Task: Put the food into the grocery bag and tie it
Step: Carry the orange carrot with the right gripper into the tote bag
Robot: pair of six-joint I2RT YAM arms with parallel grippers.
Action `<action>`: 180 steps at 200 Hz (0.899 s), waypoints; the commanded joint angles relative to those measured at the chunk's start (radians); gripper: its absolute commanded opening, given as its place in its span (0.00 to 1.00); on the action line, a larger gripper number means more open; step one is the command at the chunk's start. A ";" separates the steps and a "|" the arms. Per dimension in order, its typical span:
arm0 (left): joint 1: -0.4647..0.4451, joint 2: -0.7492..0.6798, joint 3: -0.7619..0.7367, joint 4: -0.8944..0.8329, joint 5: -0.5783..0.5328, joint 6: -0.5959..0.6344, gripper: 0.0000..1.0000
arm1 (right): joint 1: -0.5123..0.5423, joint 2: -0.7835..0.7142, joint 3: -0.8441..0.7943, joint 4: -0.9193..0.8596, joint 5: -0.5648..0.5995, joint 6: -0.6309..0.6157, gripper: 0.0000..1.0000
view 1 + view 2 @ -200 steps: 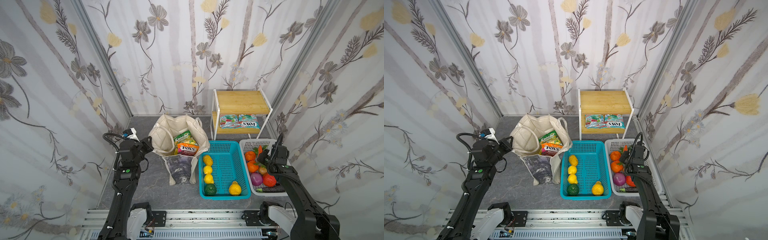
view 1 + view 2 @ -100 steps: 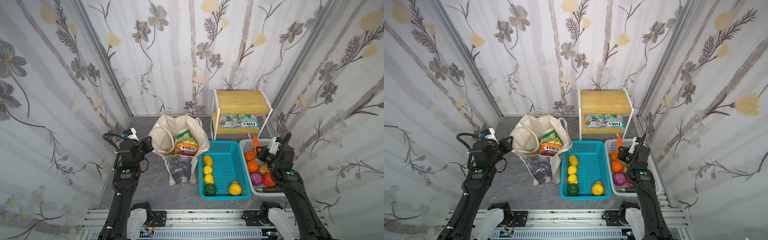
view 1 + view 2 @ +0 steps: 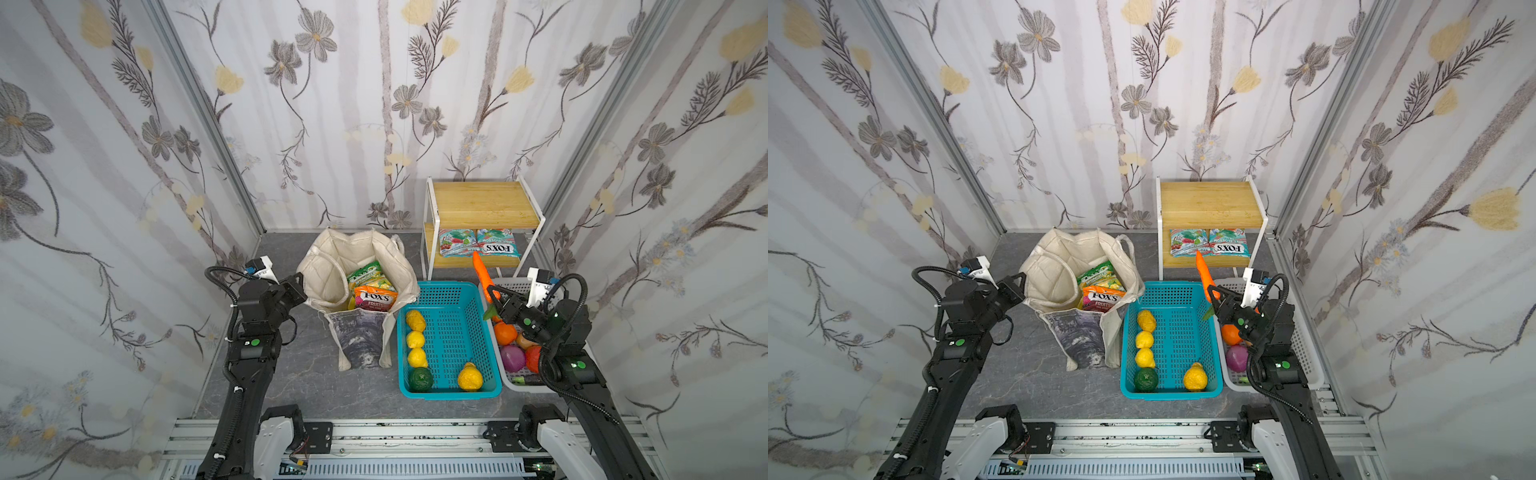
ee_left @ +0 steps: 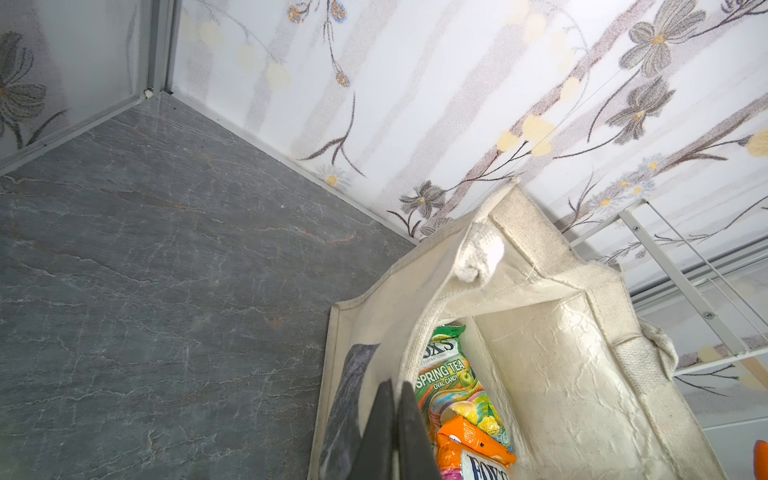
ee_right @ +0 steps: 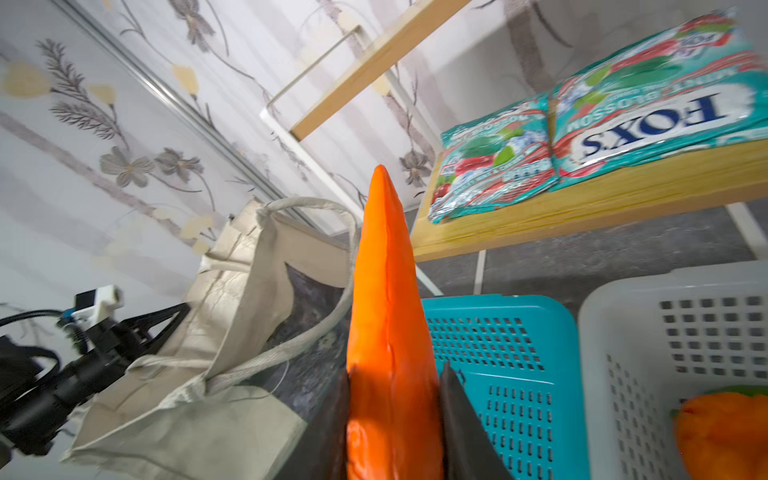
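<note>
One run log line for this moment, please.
left gripper: shut on bag rim | right gripper: shut on carrot | bag: candy packets inside

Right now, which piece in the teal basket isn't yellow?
The dark green piece at the near end of the left-hand row; the other four pieces are yellow.

Teal basket (image 3: 451, 287): upright on the grey stone-pattern floor (image 3: 307, 382), walls perforated. White basket (image 3: 519, 387): just beside the teal basket on its right, sides close to touching. White-framed rack (image 3: 484, 204) with two wooden boards: behind the teal basket, offset to its right, against the back wall. Floral wallpaper (image 3: 374, 104): on all three walls. Metal rail (image 3: 395, 436): runs across in front of the teal basket.
</note>
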 commanded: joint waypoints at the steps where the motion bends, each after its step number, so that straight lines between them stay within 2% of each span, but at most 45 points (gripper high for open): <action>1: 0.002 -0.001 0.001 0.042 -0.011 -0.002 0.00 | 0.106 0.019 0.007 0.152 0.055 0.064 0.20; 23: 0.002 -0.002 0.001 0.042 -0.010 -0.003 0.00 | 0.264 0.079 0.066 0.176 0.187 0.072 0.18; 75: 0.000 -0.006 0.000 0.042 -0.012 -0.002 0.00 | 0.534 0.347 0.358 0.144 0.255 -0.020 0.21; 117: -0.002 -0.006 0.001 0.042 -0.013 0.002 0.00 | 0.645 0.619 0.634 0.022 0.305 -0.072 0.20; 151: -0.002 -0.007 0.002 0.042 -0.015 0.004 0.00 | 0.744 0.882 0.880 -0.159 0.363 -0.121 0.21; 164: -0.002 -0.009 0.003 0.042 -0.015 0.006 0.00 | 0.759 0.953 0.915 -0.164 0.363 -0.123 0.23; 180: -0.002 -0.009 0.003 0.042 -0.015 0.008 0.00 | 0.761 1.025 0.942 -0.185 0.415 -0.086 0.23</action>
